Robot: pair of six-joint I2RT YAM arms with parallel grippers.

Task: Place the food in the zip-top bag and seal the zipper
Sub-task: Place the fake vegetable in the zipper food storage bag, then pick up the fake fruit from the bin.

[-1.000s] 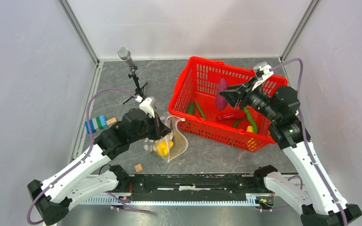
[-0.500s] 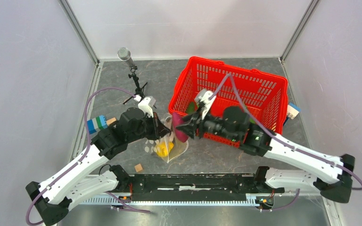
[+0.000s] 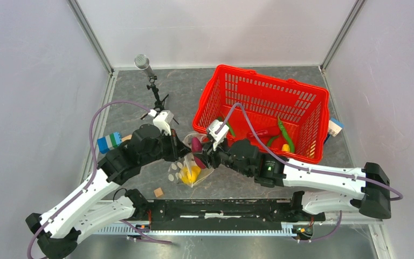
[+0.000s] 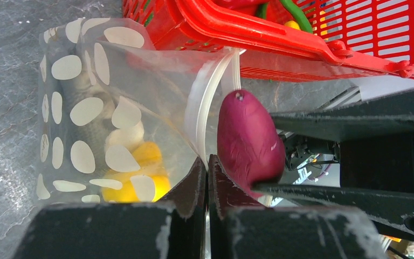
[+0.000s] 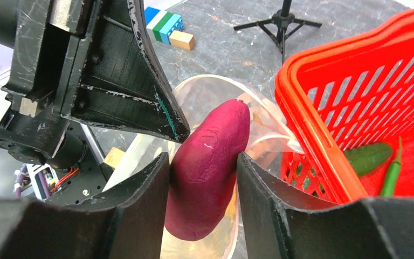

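The zip-top bag, clear with white dots, stands on the table with its mouth held up. My left gripper is shut on the white zipper strip at the mouth's edge. A yellow piece lies inside the bag. My right gripper is opening around the magenta aubergine, tip down over the open mouth, right beside the left gripper's fingers. From above, the aubergine sits between both grippers at the bag's top.
The red mesh basket stands just right of the bag, with green pods and a red chilli in it. A microphone tripod is behind. A blue-green block and a wooden cube lie to the left.
My right arm has swung from above the basket down to the bag's mouth, carrying the aubergine. My left gripper has kept its hold on the bag's edge.
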